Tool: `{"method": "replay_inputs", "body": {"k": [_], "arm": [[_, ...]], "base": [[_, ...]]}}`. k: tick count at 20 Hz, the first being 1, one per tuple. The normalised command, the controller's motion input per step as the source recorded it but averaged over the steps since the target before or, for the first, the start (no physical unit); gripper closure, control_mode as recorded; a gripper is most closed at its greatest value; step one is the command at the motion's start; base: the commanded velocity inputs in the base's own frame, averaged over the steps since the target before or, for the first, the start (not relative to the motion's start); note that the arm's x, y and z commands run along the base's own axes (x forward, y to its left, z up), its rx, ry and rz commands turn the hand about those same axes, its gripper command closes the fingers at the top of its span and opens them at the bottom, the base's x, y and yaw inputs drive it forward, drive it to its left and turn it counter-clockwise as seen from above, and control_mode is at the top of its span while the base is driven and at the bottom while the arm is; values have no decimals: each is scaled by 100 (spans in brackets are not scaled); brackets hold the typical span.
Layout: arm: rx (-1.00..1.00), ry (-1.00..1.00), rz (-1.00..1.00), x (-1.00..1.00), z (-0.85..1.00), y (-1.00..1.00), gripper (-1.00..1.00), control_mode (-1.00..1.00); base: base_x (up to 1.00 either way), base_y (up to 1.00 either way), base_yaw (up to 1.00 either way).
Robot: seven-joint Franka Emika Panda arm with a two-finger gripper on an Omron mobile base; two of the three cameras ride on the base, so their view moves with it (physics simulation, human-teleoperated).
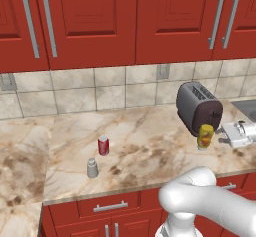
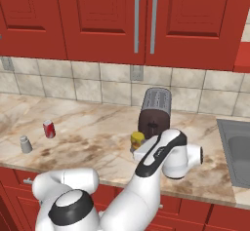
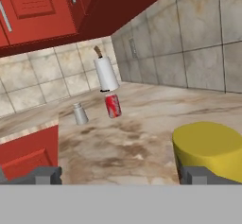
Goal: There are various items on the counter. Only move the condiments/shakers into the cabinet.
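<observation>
Approach step: fingers (image 1: 218, 139) spread wide, released, beside yellow bottle (image 1: 205, 136) near toaster (image 1: 198, 106) on bench (image 1: 145, 146); next, centre on bottle, clamp, lift toward cabinet

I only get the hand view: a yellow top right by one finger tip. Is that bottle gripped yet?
Observer: No. From the left base view the gripper is open beside the yellow bottle, which stands upright on the counter.
Operator: Anything close behind the bottle?
Observer: Yes, a dark grey toaster stands just behind it.
Operator: What lies further right?
Observer: A sink set into the counter.
</observation>
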Motion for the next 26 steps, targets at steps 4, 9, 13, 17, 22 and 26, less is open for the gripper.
{"method": "replay_inputs", "body": {"k": [4,9,13,17,22,26], "arm": [[0,0,0,6,-6,-1,-100,-100],[0,0,0,11,-5,-1,-100,-100],[0,0,0,1,-1,-26,-100,-100],[0,0,0,-7,0,-33,-100,-100],[0,0,0,5,0,-18,-100,-100],[0,0,0,26,-3,-2,-100,-100]], "base": [[0,0,0],[0,0,0],[0,0,0],[0,0,0],[0,0,0],[0,0,0]]}}
